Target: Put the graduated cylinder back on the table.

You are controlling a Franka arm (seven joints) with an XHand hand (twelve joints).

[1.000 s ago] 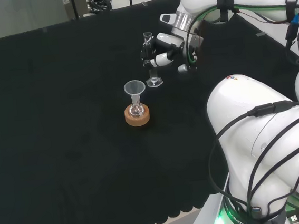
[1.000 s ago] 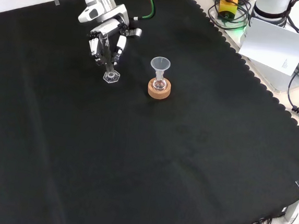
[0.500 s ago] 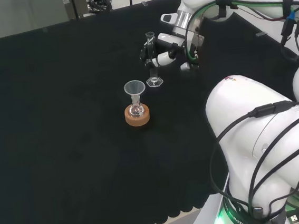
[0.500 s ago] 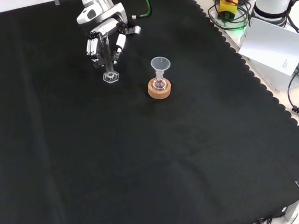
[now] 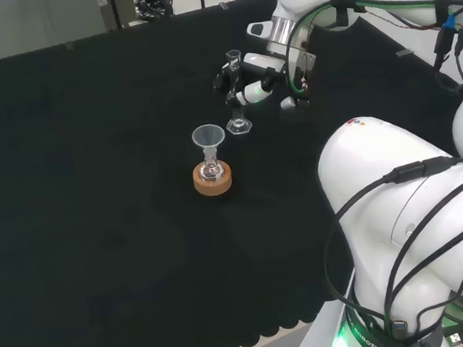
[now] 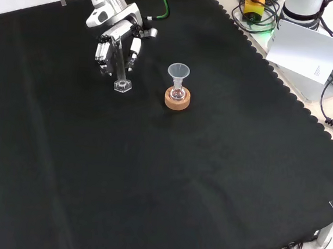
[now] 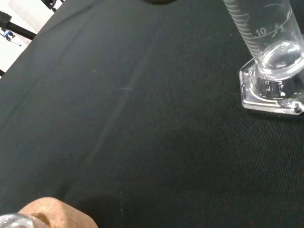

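The clear graduated cylinder (image 5: 237, 99) stands upright with its hexagonal foot on the black cloth (image 6: 150, 175). In the front view the cylinder (image 6: 121, 74) rises between the fingers of the hand (image 6: 116, 41), which hang down on either side of its tube, spread and fairly straight. In the head view the hand (image 5: 255, 89) sits just right of the tube, level with its upper half. The wrist view shows the cylinder (image 7: 268, 47) close up, its foot flat on the cloth and nothing wrapped round the lower tube.
A small flask with a funnel (image 5: 208, 136) stands on a cork ring (image 5: 212, 181) near the cylinder; in the front view the cork ring (image 6: 177, 98) lies to its right. The cloth's scalloped edge, a white box (image 6: 307, 49) and cables lie at the front view's right.
The fingers that were curled round the cylinder's tube have spread and straightened. The hand has drawn back slightly. The cylinder stays standing in the same spot.
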